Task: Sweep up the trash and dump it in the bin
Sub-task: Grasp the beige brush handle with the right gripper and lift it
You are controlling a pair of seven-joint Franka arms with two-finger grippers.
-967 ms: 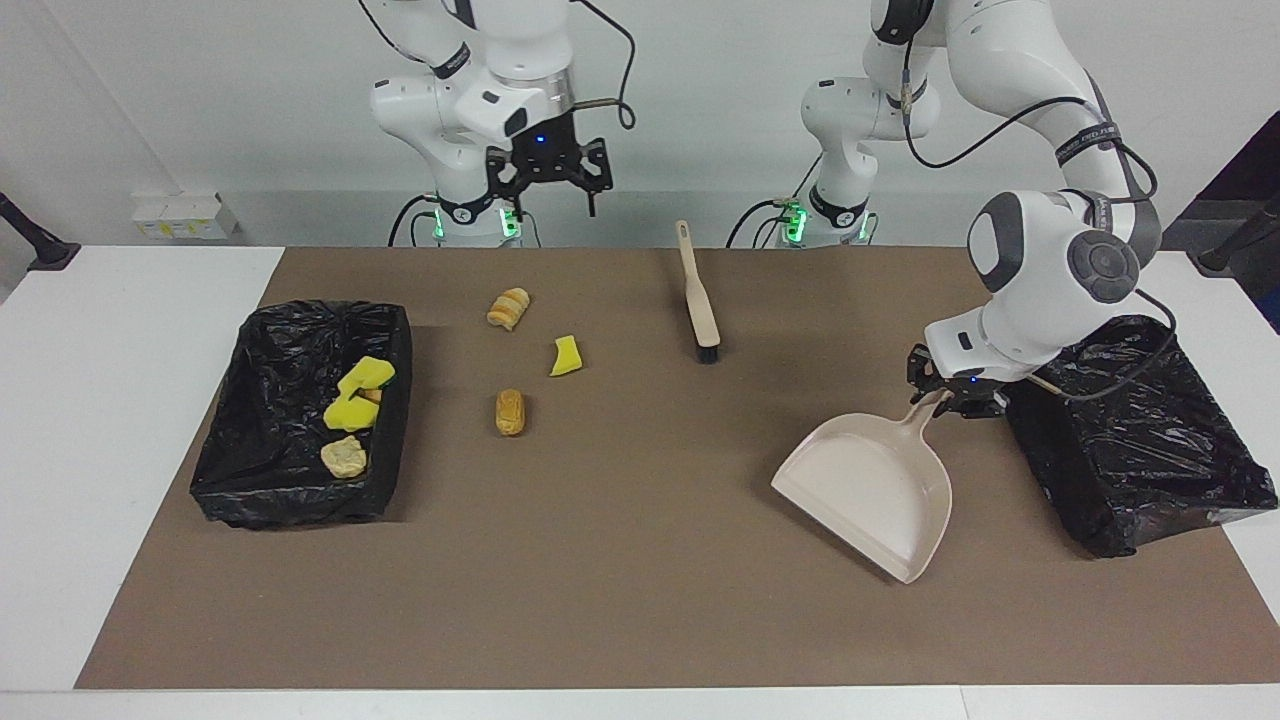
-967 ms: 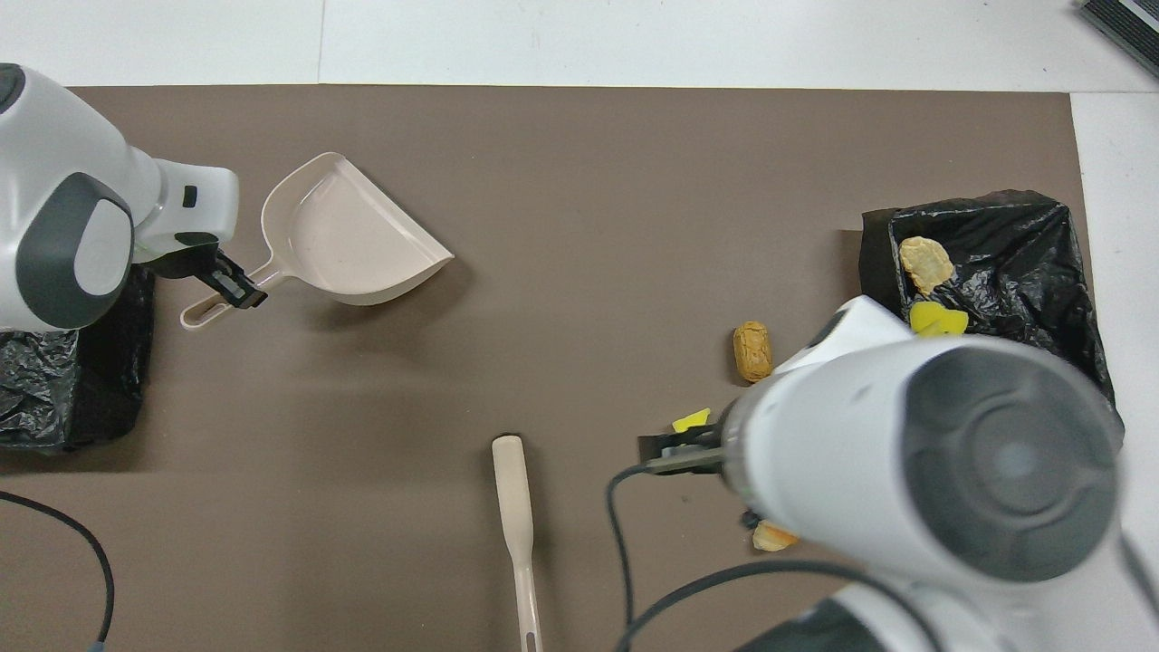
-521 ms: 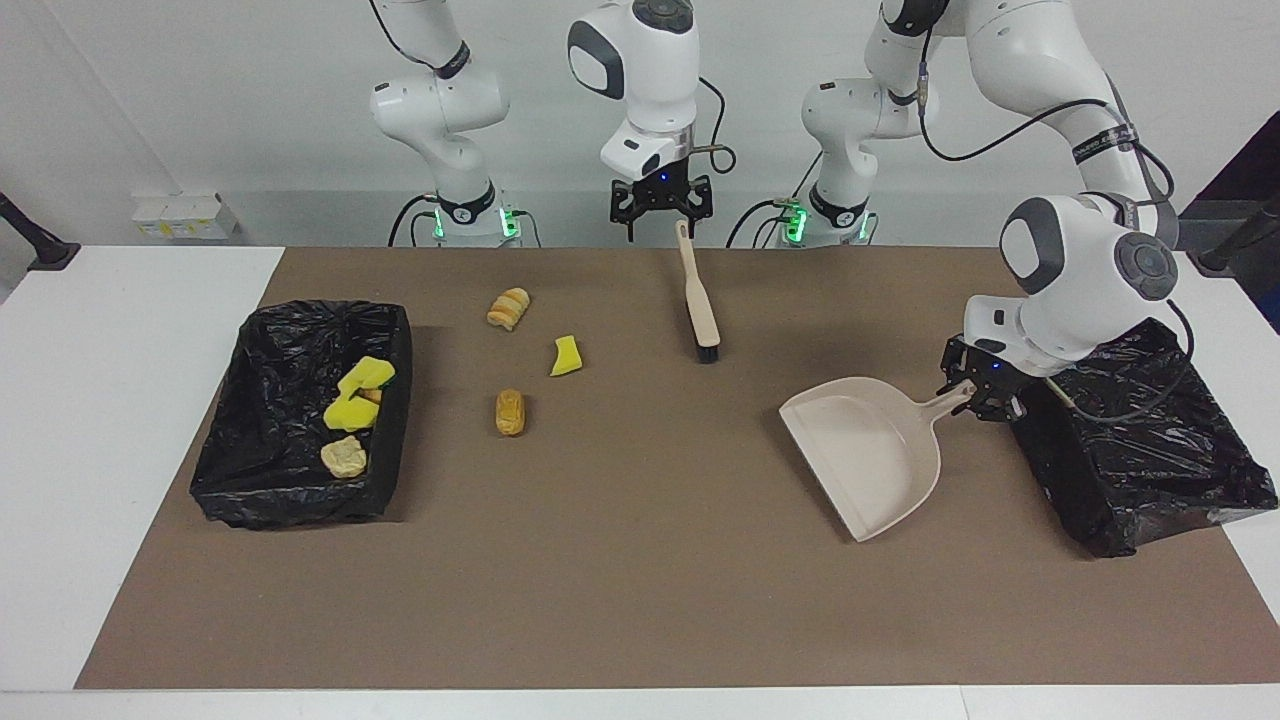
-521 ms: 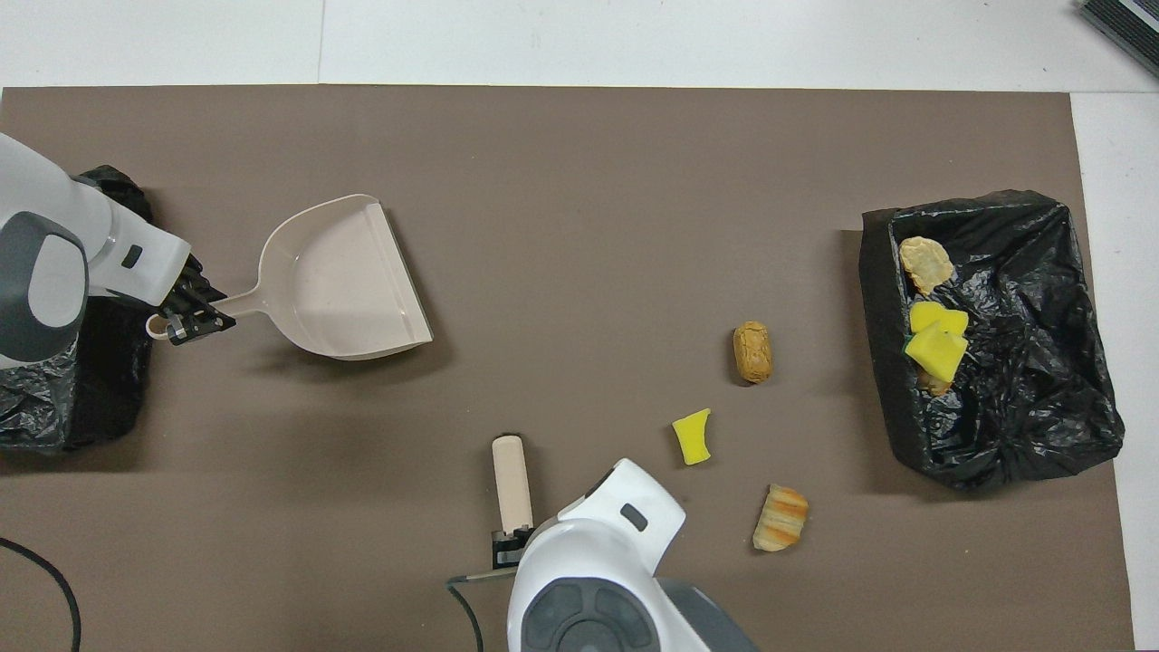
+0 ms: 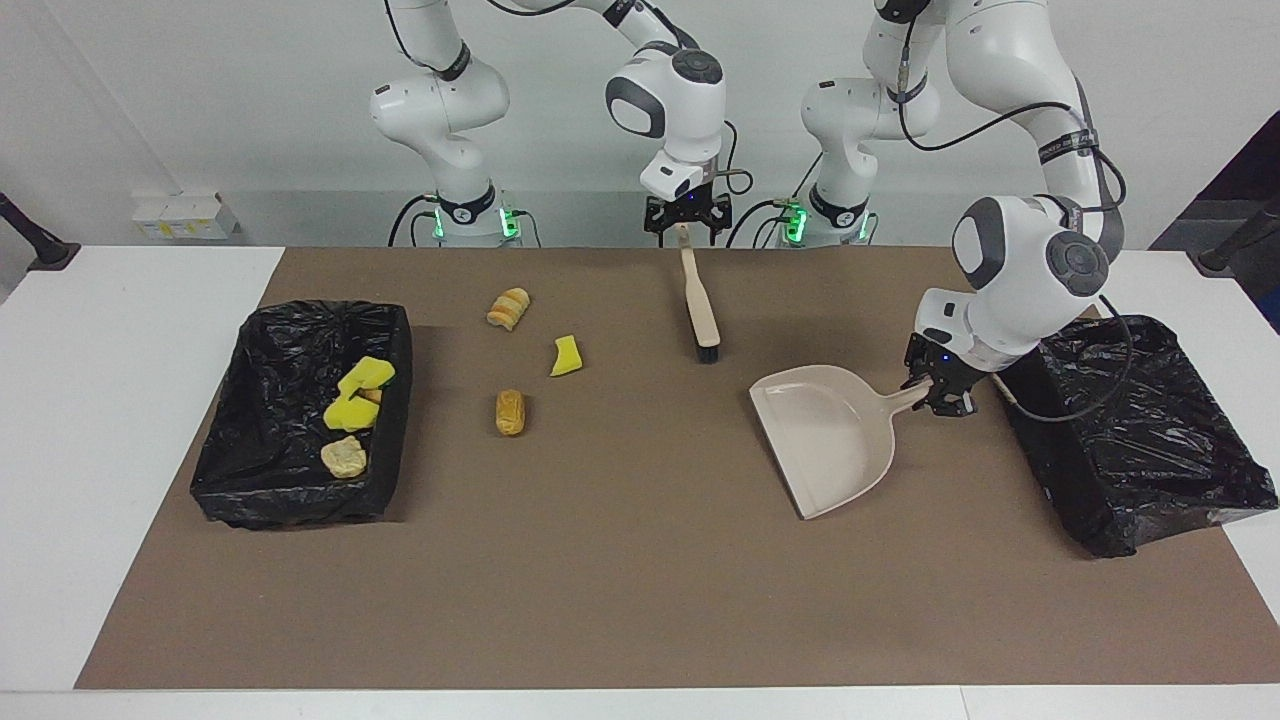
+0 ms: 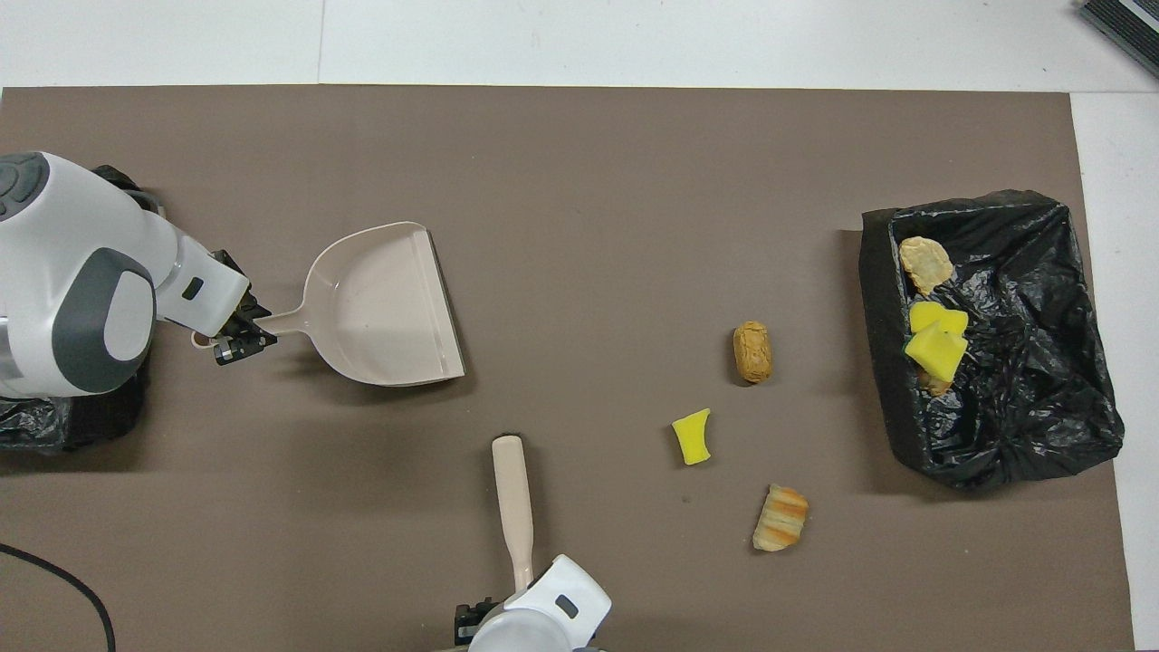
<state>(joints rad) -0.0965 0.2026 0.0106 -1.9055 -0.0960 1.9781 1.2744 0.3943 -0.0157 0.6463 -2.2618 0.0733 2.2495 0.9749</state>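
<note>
My left gripper (image 5: 935, 392) is shut on the handle of the beige dustpan (image 5: 830, 435), which sits low at the mat with its mouth toward the mat's middle. The beige brush (image 5: 703, 315) lies on the mat near the robots. My right gripper (image 5: 685, 232) stands open at the end of its handle. Three pieces of trash lie loose on the mat: a striped roll (image 5: 508, 307), a yellow sponge chunk (image 5: 566, 356) and a tan roll (image 5: 510, 411). Several more scraps (image 5: 350, 405) lie in the black-lined bin (image 5: 270, 500) at the right arm's end.
A second black-lined bin (image 5: 1140, 450) stands at the left arm's end, close beside the left gripper. The brown mat (image 5: 640, 600) covers the white table. The overhead view shows the dustpan (image 6: 380, 303) well apart from the loose trash (image 6: 693, 436).
The right arm swung from above the loose trash to the brush handle's end and came down. The left gripper turned the dustpan and kept it beside its bin.
</note>
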